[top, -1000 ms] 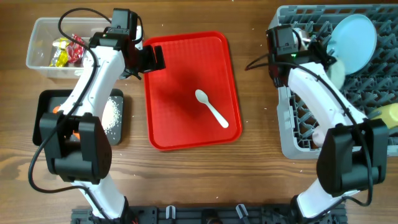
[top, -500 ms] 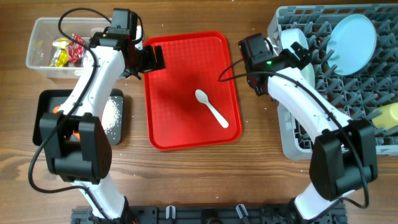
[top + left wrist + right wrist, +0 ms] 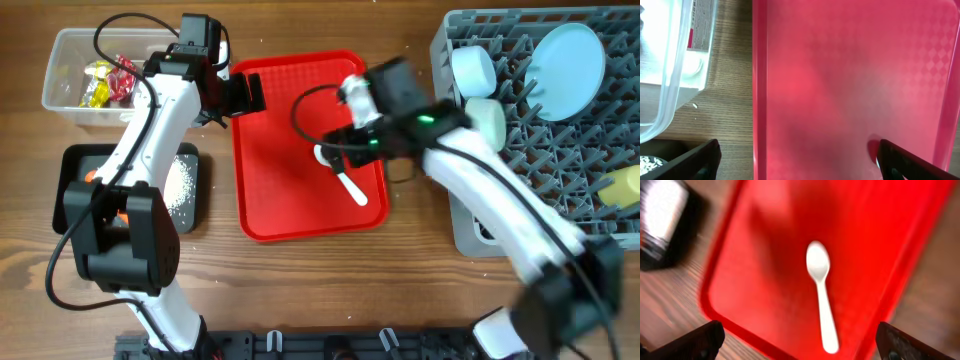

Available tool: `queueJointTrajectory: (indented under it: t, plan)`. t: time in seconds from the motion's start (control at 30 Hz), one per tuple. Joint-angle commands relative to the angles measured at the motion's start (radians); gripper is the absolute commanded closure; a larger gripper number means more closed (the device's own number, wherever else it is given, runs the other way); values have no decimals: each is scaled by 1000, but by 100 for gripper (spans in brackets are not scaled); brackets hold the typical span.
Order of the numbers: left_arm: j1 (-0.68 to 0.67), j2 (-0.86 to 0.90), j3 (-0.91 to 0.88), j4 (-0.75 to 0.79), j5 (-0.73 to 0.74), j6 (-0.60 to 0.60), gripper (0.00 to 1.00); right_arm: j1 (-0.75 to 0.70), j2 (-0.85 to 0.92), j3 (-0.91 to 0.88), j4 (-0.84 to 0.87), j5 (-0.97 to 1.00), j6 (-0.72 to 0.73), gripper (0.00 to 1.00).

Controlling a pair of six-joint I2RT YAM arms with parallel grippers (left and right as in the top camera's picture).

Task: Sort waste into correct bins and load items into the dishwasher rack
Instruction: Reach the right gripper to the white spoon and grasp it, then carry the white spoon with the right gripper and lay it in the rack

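Note:
A white plastic spoon point(image 3: 341, 176) lies on the red tray point(image 3: 270, 170), bowl toward the far side. My right gripper point(image 3: 338, 150) hovers over it, blurred in the overhead view. In the right wrist view the spoon point(image 3: 821, 295) lies between and ahead of the wide-open right gripper point(image 3: 800, 345), which holds nothing. My left gripper point(image 3: 245, 95) stands open over the tray's far left corner, astride the tray rim point(image 3: 759, 100), also empty. The grey dishwasher rack point(image 3: 470, 235) at the right holds a white cup point(image 3: 470, 68), a pale cup point(image 3: 487, 118) and a blue plate point(image 3: 565, 55).
A clear bin point(image 3: 62, 85) with coloured wrappers sits at the far left, its wall point(image 3: 670, 60) close to the left gripper. Below it is a black bin point(image 3: 75, 160) with white crumbs. A yellow item point(image 3: 625, 185) lies in the rack's right side.
The right arm has swung left from the rack to above the tray and spoon, and its jaws have opened. The left arm has not moved.

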Motion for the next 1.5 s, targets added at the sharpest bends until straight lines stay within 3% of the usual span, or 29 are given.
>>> queueJointTrajectory:
  t: [0.0,0.1,0.3,0.37,0.43,0.6,0.73,0.83,0.93,1.03,1.1,1.2,1.33,1.4,1.43,1.47]
  plan:
    - [-2,-24,5,-1,-6,1,0,5,179,-9,4,-95,-47,7]
    - [-2,-24,5,-1,-6,1,0,5,319,-9,-26,-88,-106,22]
    - [-2,-24,5,-1,-6,1,0,5,354,-41,63,-37,-193,38]
    - [-2,-24,5,-1,-6,1,0,5,354,-60,84,-38,-208,52]
    - [-2,-24,5,-1,-6,1,0,5,354,-61,91,-41,-208,82]
    - [-2,-24,5,-1,-6,1,0,4,354,-61,91,-40,-208,96]
    - [-2,-24,5,-1,-6,1,0,-22,301,-18,43,-41,-140,95]
    - [-2,-24,5,-1,-6,2,0,-121,93,47,-39,-9,-84,96]
    - [-2,-24,5,-1,-6,1,0,-294,-153,69,-107,127,73,96]
    - [-2,-24,5,-1,-6,1,0,-577,-339,69,-186,276,268,96]
    - [-2,-24,5,-1,-6,1,0,-735,-363,66,-198,319,350,96]
    - [-2,-24,5,-1,-6,1,0,-914,-340,8,-166,340,646,96]
    - [-2,-24,5,-1,-6,1,0,-929,-281,-64,-157,378,988,96]
    - [-2,-24,5,-1,-6,1,0,-929,-246,-98,-154,384,1075,96]
    - [-2,-24,5,-1,-6,1,0,-929,-230,-109,-156,384,1077,94]
    - [-2,-24,5,-1,-6,1,0,-929,-218,-110,-162,385,1075,76]
